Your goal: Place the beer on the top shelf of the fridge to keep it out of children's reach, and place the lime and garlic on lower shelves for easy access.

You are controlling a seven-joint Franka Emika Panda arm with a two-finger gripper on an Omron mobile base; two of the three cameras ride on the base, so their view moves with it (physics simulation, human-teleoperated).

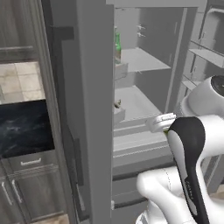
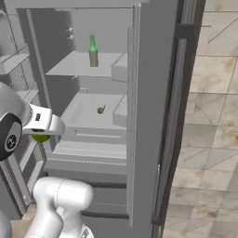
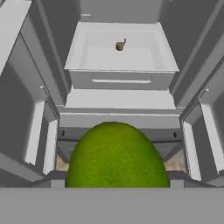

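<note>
An open fridge (image 2: pixel 153 116) stands in front of the robot, its pale grey inside facing the cameras. The top shelf (image 2: pixel 74 65) carries the beer (image 2: pixel 93 51), upright near the middle of the panel. In the left base view the beer (image 1: pixel 117 43) is a thin green sliver at the door's edge. Below it comes one of the lower shelves (image 2: pixel 86 111), a wide pale tray, with the garlic (image 2: pixel 100 110) on it toward the back. In the hand view the garlic (image 3: pixel 120 45) is a tiny tan bulb with a short stalk, alone on that tray.

The white arm reaches toward the fridge front, above the level of the garlic tray. The end effector (image 2: pixel 44 132) is pinching the lime (image 2: pixel 41 137), which peeks out green beneath the hand. In the hand view the lime (image 3: pixel 114 155) is a large green dome at the bottom, close to the lens, so the fingertips are covered. The jaws appear part spread around the round fruit.

The relation that matters: the tray lies straight ahead of the end effector and somewhat lower, with flat ledges and drawer fronts between. The lime is round, so no long axis needs aligning. The likely move is forward and slightly down into the fridge, setting the fruit down near the front, clear of the garlic.
</note>
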